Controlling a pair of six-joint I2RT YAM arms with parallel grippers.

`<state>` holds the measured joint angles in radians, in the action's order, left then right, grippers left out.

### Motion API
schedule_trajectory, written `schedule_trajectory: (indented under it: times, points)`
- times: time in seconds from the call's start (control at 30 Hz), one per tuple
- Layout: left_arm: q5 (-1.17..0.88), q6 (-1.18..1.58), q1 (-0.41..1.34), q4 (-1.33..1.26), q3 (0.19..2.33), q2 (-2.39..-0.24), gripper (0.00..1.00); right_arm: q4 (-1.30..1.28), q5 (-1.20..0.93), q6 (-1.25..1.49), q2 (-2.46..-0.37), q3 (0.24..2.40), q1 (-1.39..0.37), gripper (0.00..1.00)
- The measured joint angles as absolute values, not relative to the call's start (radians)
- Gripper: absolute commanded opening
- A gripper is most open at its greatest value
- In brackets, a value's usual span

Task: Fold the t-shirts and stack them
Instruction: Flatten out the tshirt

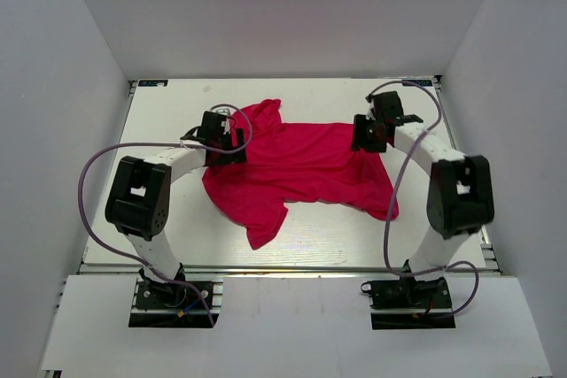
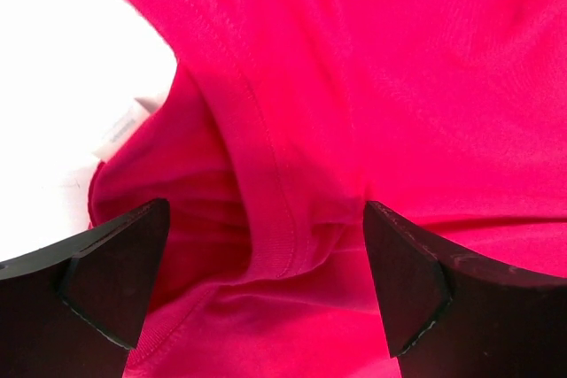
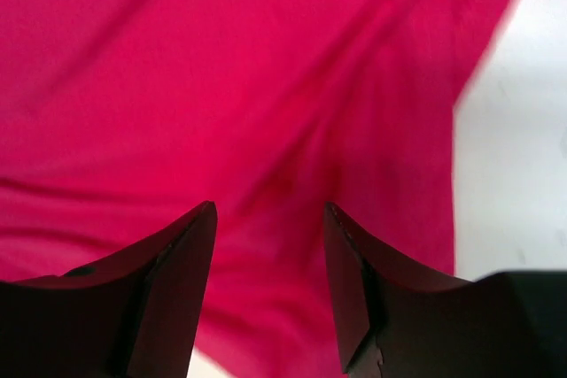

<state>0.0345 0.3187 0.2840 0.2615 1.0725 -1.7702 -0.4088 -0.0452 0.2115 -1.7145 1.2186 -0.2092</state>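
A bright crimson-pink t-shirt (image 1: 301, 170) is lying spread but rumpled across the middle of the white table (image 1: 354, 236), between two robot arms inside a white-walled enclosure. One lobe of the cloth is reaching toward the far left of the table, another is trailing toward the near edge, and the right-hand edge is sloping down to a point at the near right.

The left gripper (image 1: 232, 137) is hanging over the shirt's left end. In its wrist view the left gripper (image 2: 266, 210) is showing its black fingers (image 2: 106, 281) standing wide apart, with a stitched, folded band of the fabric running down between them; they are not pinching the cloth. A small white tag (image 2: 124, 126) is peeking out at the shirt's edge, where the pink gives way to bare table.

The right gripper (image 1: 368, 135) is sitting over the far right corner of the garment. Its wrist view is showing the right gripper (image 3: 270, 208) with its fingers (image 3: 168, 289) parted, nothing caught between them, and softly creased fabric lying below, its edge meeting the table to the right.

Purple cables (image 1: 89, 174) are looping out from both arms.
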Motion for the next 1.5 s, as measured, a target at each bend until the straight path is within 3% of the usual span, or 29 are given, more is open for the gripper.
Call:
schedule_trajectory:
  times: [0.27, 0.67, 0.7, 0.77, 0.8, 0.83, 0.87, 0.9, 0.97, 1.27, 1.5]
  points:
    - [0.029, 0.306, 0.284, 0.257, 1.156, -1.780, 1.00, -0.397, -0.023, 0.213, -1.964, 1.423, -0.215, 0.58]
    - [0.015, 0.303, 0.284, 0.232, 1.225, -1.920, 1.00, -0.423, 0.049, 0.228, -2.046, 1.491, -0.213, 0.58]
    - [0.015, 0.303, 0.284, 0.232, 1.226, -1.930, 0.97, -0.422, 0.049, 0.228, -2.054, 1.493, -0.213, 0.52]
    - [0.015, 0.303, 0.284, 0.227, 1.234, -1.938, 0.81, -0.423, 0.044, 0.224, -2.072, 1.500, -0.213, 0.38]
    - [0.013, 0.302, 0.284, 0.227, 1.238, -1.942, 0.73, -0.424, 0.041, 0.226, -2.085, 1.509, -0.213, 0.24]
    - [0.013, 0.300, 0.284, 0.226, 1.241, -1.943, 0.64, -0.422, 0.038, 0.222, -2.095, 1.517, -0.213, 0.17]
    - [0.013, 0.303, 0.284, 0.225, 1.241, -1.944, 0.43, -0.421, 0.035, 0.226, -2.101, 1.525, -0.213, 0.10]
    - [0.012, 0.306, 0.284, 0.226, 1.242, -1.944, 0.32, -0.420, 0.030, 0.230, -2.106, 1.533, -0.213, 0.02]
    - [0.012, 0.302, 0.284, 0.228, 1.245, -1.945, 0.00, -0.419, 0.025, 0.231, -2.111, 1.549, -0.213, 0.00]
    - [0.019, 0.295, 0.284, 0.209, 1.242, -1.918, 0.00, -0.440, 0.046, 0.235, -2.077, 1.570, -0.213, 0.00]
    - [0.041, 0.292, 0.283, 0.187, 1.200, -1.732, 0.00, -0.490, 0.096, 0.228, -1.938, 1.571, -0.213, 0.00]
